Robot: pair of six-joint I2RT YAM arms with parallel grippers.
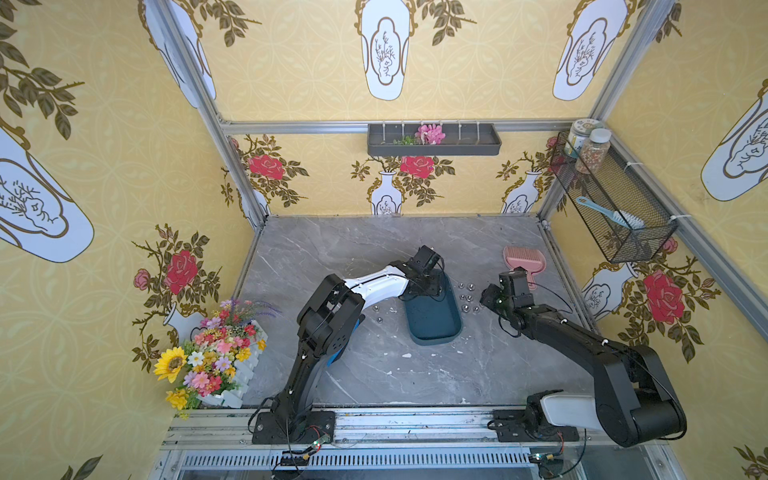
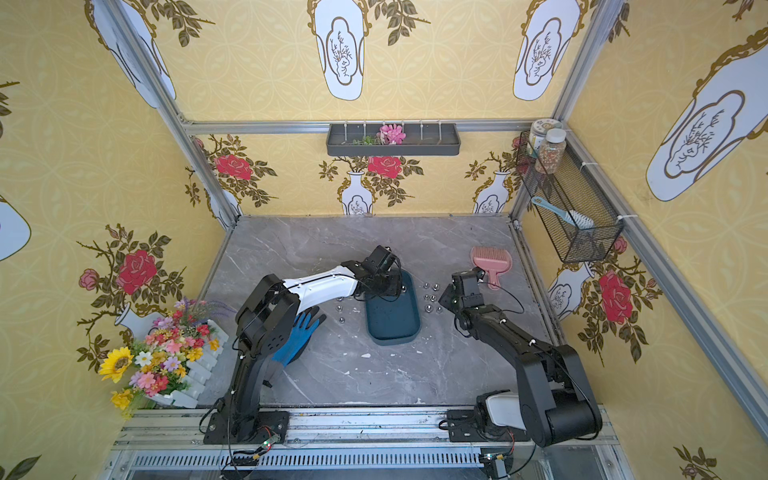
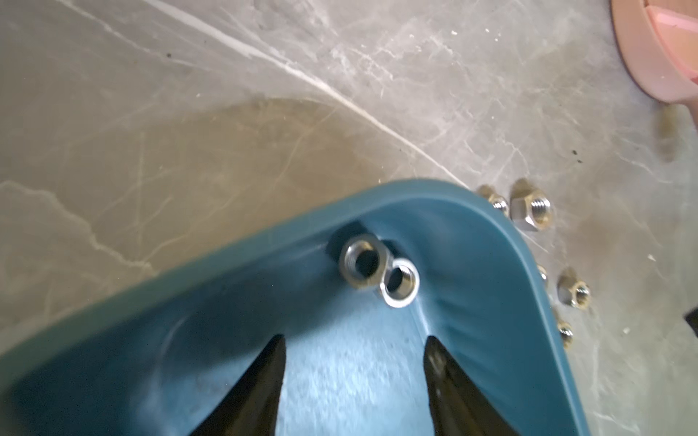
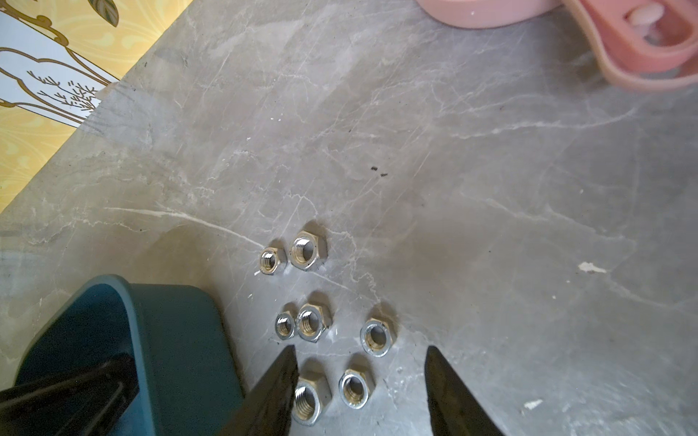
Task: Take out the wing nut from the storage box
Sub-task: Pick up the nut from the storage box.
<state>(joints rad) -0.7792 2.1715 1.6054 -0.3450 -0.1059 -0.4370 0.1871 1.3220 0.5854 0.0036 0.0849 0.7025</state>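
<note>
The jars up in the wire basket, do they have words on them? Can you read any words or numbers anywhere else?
On the back jar in the wire basket: a printed label, too small to read.
On the front jar: no text that can be made out.
On the storage box, the nuts and the pink scoop: no words or numbers show.
So nothing here can be read.

The tray is dark teal-blue, the nuts shiny silver. The table is grey marble with white veins. The scoop is pink, the glove blue, the walls yellow with red roses.
</note>
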